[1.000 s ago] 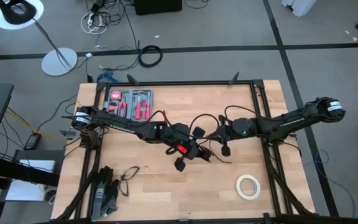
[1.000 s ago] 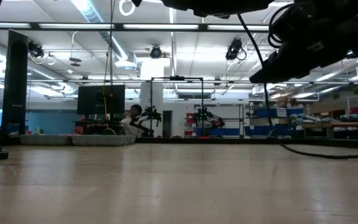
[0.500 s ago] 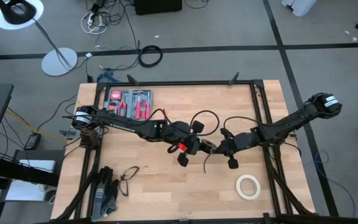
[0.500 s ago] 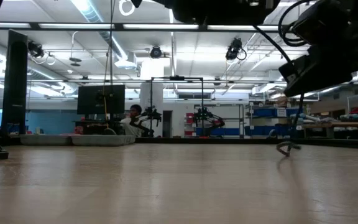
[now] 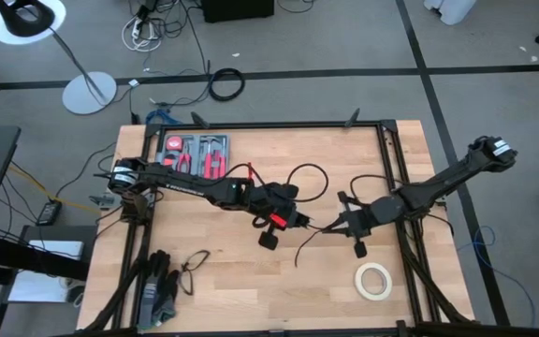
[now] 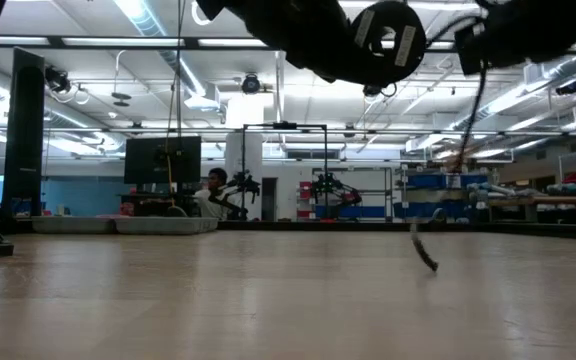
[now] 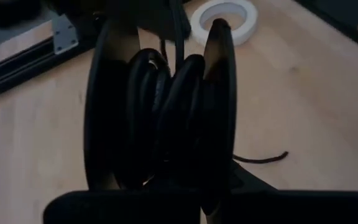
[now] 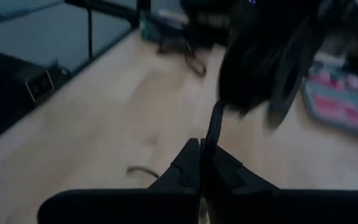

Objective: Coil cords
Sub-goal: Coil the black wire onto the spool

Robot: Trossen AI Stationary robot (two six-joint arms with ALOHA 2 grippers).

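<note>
The left claw (image 5: 271,223) holds the wound thin black cord (image 7: 166,112) above the wooden tabletop (image 5: 251,290); the right claw (image 5: 344,225) pinches the loose end tight, so more can wrap.

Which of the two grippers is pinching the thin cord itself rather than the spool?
The right gripper: its fingers are shut on the cord. The left gripper holds the spool wound with cord.

Wooden table (image 5: 213,281) — tape roll (image 5: 373,280), toolkit (image 5: 194,155)
</note>
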